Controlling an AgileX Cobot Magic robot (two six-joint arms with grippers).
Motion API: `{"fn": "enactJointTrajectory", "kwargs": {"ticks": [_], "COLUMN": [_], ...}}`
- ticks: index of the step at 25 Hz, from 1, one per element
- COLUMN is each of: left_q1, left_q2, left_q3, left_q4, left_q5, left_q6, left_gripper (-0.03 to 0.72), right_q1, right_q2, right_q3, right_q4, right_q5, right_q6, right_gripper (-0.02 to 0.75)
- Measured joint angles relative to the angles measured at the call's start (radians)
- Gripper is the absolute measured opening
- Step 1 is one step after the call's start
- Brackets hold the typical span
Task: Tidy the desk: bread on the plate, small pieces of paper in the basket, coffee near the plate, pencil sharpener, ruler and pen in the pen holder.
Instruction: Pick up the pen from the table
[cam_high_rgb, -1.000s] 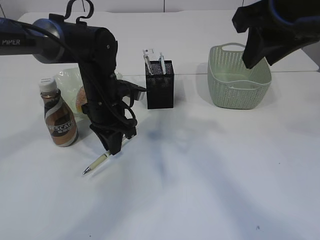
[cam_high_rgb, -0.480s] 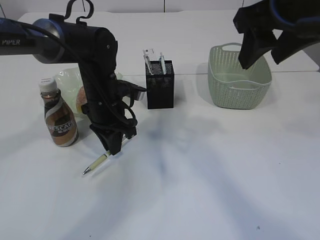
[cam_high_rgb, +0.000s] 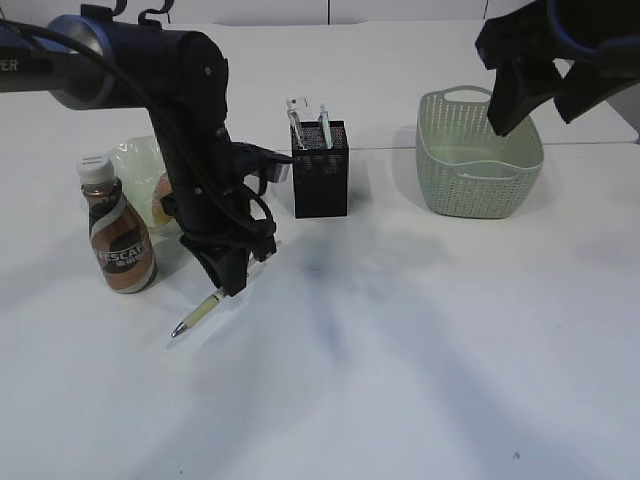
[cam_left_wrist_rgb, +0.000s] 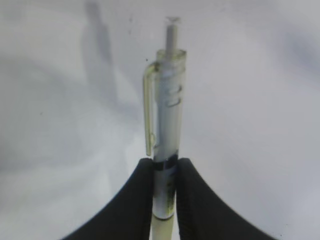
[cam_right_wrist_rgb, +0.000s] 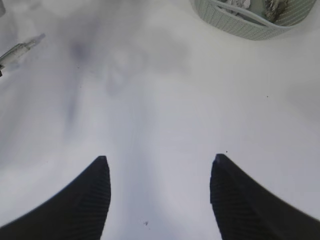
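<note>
I am clamping my left gripper (cam_left_wrist_rgb: 165, 172) on the slim translucent pale-green plastic click pen (cam_left_wrist_rgb: 166, 120); in the left wrist view the two black fingers (cam_left_wrist_rgb: 132, 200) are pinching the barrel just below the clip. In the exterior view the pen (cam_high_rgb: 200, 314) is hanging slanted from the gripper (cam_high_rgb: 230, 285), tip down and at or just above the white table (cam_high_rgb: 400, 350); I cannot tell whether the tip is touching.

Handling, as I judge it: the pen is light and stiff, but the smooth round barrel is slippery and could pivot between the fingers. The hold near the clip end is leaving the long tip end free to swing, so I am expecting to need a slow carry and a near-upright drop into the square black metal-mesh pen holder (cam_high_rgb: 320, 182), tip first.

My right gripper (cam_right_wrist_rgb: 160, 192) is standing wide apart and empty, above the bare table near the pale sage-green woven-look plastic basket (cam_high_rgb: 480, 175).

Poorly seen: my left arm is covering most of the pale green ruffled plate (cam_high_rgb: 135, 165) and the golden bun (cam_high_rgb: 160, 200) on it. The brown coffee bottle with white cap (cam_high_rgb: 117, 240) is standing beside that plate. Clear items, probably including the ruler, are poking from the holder. White scraps in the basket (cam_right_wrist_rgb: 235, 4) are cut off at the frame edge.
</note>
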Motion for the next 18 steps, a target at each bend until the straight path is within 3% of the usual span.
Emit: {"fn": "enactJointTrajectory", "kwargs": {"ticks": [10,18], "left_q1": [0.0,0.0], "left_q2": [-0.075,-0.083], "left_q3": [-0.009,-0.148], "left_q4": [-0.002,-0.002], "left_q5": [0.006,0.009], "left_q6": [-0.002,-0.002], "left_gripper": [0.079,0.079], "right_q1": [0.0,0.0], "right_q2": [0.0,0.0], "right_q3": [0.0,0.0], "right_q4": [0.0,0.0], "right_q5": [0.0,0.0], "right_q6": [0.001,0.002], "right_gripper": [0.494,0.494]}}
